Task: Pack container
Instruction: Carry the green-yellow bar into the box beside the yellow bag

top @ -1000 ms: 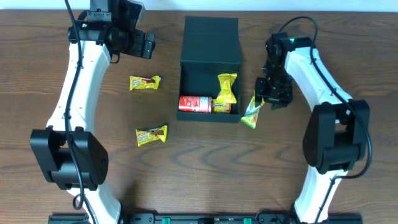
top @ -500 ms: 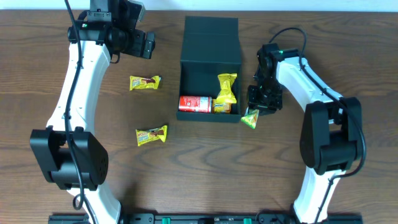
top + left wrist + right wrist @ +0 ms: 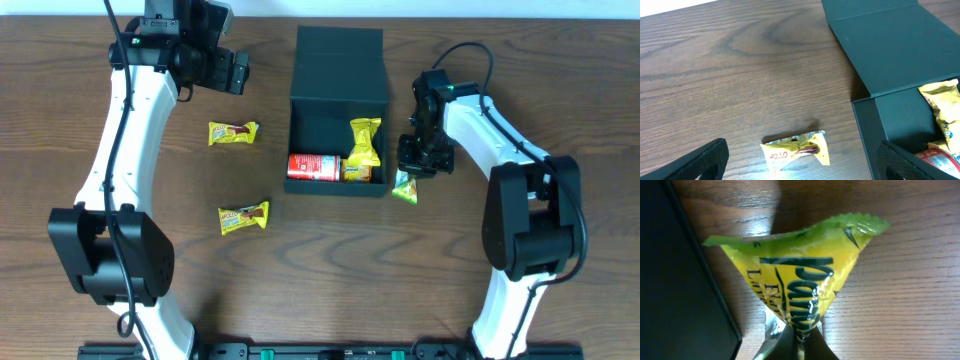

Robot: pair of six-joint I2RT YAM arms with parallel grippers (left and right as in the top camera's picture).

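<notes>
The dark teal container (image 3: 320, 128) stands open in the middle of the table, its lid (image 3: 340, 60) lying flat behind it. Inside lie a red can (image 3: 314, 166) and a yellow packet (image 3: 364, 143). Just right of the box's front corner, my right gripper (image 3: 412, 172) is shut on the tail of a green-and-yellow snack packet (image 3: 405, 188). In the right wrist view, that packet (image 3: 795, 280) fans out above the pinching right gripper (image 3: 802, 342), beside the container wall (image 3: 675, 280). My left gripper (image 3: 232, 72) hangs open at the upper left, holding nothing.
Two yellow snack packets lie on the wood left of the box, one farther back (image 3: 232, 132) and one nearer the front (image 3: 243, 216). The left wrist view shows the farther packet (image 3: 795, 151) between the open fingers (image 3: 695, 162), with the box's corner (image 3: 890, 107) at right.
My right gripper slid left toward the box's front corner and closed on the green-and-yellow packet, which shifted slightly with it. The left arm has not moved.
</notes>
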